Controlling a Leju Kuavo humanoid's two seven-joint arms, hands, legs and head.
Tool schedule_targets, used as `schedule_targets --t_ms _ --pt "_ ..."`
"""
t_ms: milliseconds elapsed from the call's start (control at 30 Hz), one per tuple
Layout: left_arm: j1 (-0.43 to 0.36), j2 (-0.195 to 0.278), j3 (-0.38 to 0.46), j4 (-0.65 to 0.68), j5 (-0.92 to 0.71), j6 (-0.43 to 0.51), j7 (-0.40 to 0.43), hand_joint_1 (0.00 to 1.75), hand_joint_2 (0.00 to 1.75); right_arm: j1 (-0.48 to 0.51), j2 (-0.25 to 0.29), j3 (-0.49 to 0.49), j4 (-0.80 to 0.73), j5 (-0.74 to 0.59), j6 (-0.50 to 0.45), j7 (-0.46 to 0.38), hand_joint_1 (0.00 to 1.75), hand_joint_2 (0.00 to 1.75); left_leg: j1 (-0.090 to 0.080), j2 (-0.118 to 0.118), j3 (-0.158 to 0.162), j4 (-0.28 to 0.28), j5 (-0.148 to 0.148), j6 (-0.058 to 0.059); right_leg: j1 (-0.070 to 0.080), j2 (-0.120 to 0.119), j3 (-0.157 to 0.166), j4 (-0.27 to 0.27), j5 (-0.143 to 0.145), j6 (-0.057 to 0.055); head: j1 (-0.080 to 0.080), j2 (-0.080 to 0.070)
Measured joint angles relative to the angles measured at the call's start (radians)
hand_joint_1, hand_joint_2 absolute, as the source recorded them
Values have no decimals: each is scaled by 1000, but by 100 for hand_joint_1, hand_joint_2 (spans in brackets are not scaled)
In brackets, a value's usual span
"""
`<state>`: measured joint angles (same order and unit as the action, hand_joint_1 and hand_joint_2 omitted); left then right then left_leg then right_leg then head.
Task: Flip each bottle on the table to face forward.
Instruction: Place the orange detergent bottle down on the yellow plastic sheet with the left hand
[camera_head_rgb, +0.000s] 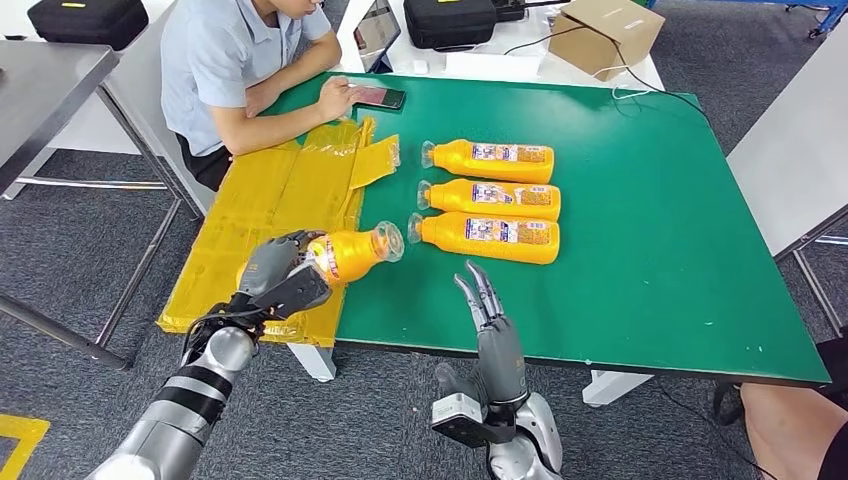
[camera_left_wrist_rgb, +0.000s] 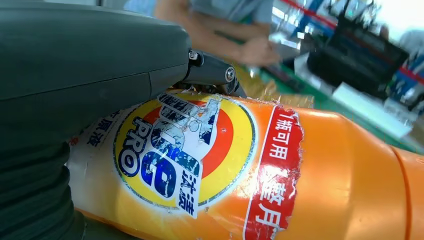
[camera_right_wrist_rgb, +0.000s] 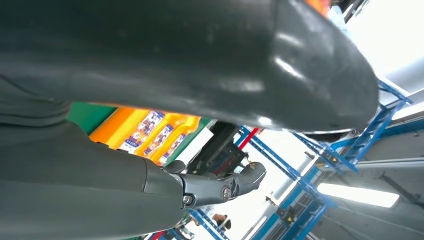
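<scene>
left hand grips orange bottle — lifted | right hand empty — fingers straight

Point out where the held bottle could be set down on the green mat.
Bare mat lies right of the three lying bottles, and in front of them by the right hand. A strip is free between the bottles and the yellow sheet. Crowded: the far left corner near the person's phone. The left hand holds the bottle.
</scene>
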<state>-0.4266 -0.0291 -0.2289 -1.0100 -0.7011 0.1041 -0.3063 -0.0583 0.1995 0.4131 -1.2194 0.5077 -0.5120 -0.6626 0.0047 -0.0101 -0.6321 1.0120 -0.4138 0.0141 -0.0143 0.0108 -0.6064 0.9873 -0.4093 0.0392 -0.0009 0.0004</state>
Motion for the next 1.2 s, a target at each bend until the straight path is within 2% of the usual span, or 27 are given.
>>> schedule_targets --t_ms 200,367,467,500,600,633,867,1033,1200 --pt "-51 2 -23 142 -34 11 -2 175 175 -14 6 0 29 -19 2 -10 0 0 0 0 0 0 0 0 0 0 0 0 0 0 0 0" --pt "-128 8 -52 305 -162 90 74 170 175 -21 8 0 51 -28 2 -10 0 0 0 0 1 0 0 0 0 0 2 0 0 0 0 0" --pt "-170 11 -58 394 -178 108 103 166 175 -27 8 0 73 -32 1 -11 0 0 0 2 4 0 0 0 0 1 4 0 0 0 0 0" --pt "-181 12 -57 418 -174 108 106 148 175 -29 8 0 80 -34 0 -11 0 0 0 2 5 0 0 0 0 1 5 0 0 0 0 0" --pt "-205 14 -54 469 -168 107 109 24 175 -33 10 0 96 -38 0 -12 0 0 0 2 7 0 -1 0 1 1 7 0 0 0 0 0" --pt "-210 14 -53 481 -169 106 112 0 175 -34 11 0 100 -39 0 -12 0 0 0 2 8 0 -1 -1 1 1 7 0 0 0 0 0" --pt "-225 15 -38 529 -179 82 130 0 175 -38 11 0 123 -40 -12 -12 0 0 0 1 10 0 -1 -1 1 1 10 0 0 -1 0 0" --pt "-229 16 -4 525 -106 -9 33 0 175 -43 11 0 144 -44 -26 -15 0 0 0 0 12 0 -1 -1 0 1 13 0 -1 -1 0 0" --pt "-196 17 14 470 -64 -34 -29 0 175 -42 10 -6 158 -46 -30 -17 0 0 0 0 13 0 -1 -1 0 0 13 0 -1 -1 0 0"
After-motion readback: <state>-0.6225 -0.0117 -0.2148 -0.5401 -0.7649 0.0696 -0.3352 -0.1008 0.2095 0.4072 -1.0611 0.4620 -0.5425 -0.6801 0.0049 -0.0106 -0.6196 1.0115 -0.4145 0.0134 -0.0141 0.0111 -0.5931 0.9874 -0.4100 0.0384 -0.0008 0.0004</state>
